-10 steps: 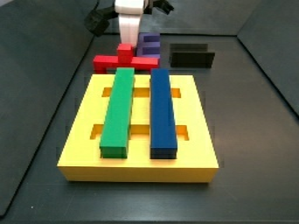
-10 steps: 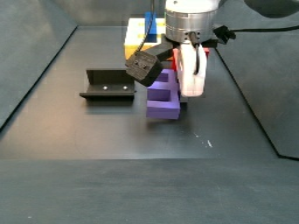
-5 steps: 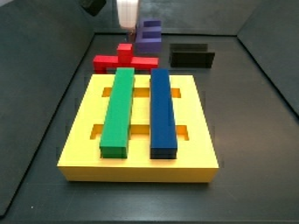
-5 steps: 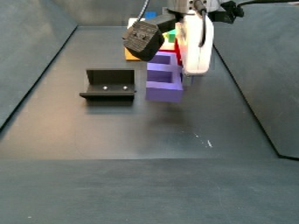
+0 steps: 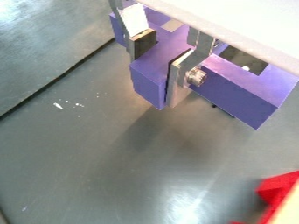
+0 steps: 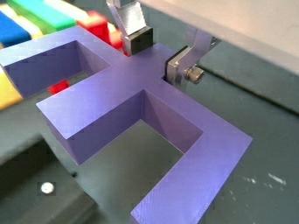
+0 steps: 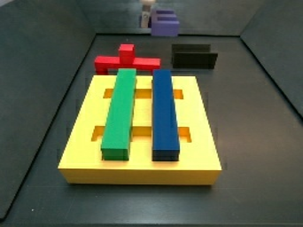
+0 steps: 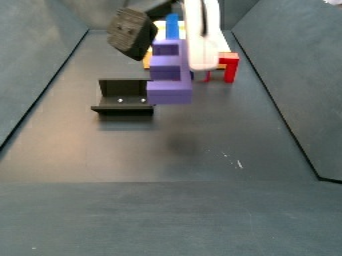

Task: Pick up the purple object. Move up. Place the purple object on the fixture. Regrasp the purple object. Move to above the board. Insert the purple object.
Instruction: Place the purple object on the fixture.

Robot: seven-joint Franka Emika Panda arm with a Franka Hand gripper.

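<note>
The purple-indigo cross-like plastic piece [image 8: 170, 75] is held clenched in the gripper [image 5: 162, 59], lifted clear of the floor — placing on the black box-like fixture [image 8: 123, 98], regrasping and insertion remain.

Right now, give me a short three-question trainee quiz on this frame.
1. True or false: the purple object hangs off the floor, clamped in the end effector.
2. What lies nearest the fixture: A the purple object, B the green bar, C the blue bar?
3. What colour is the cross-shaped block behind the board?

Key: 1 true; 2 A; 3 red.
</note>
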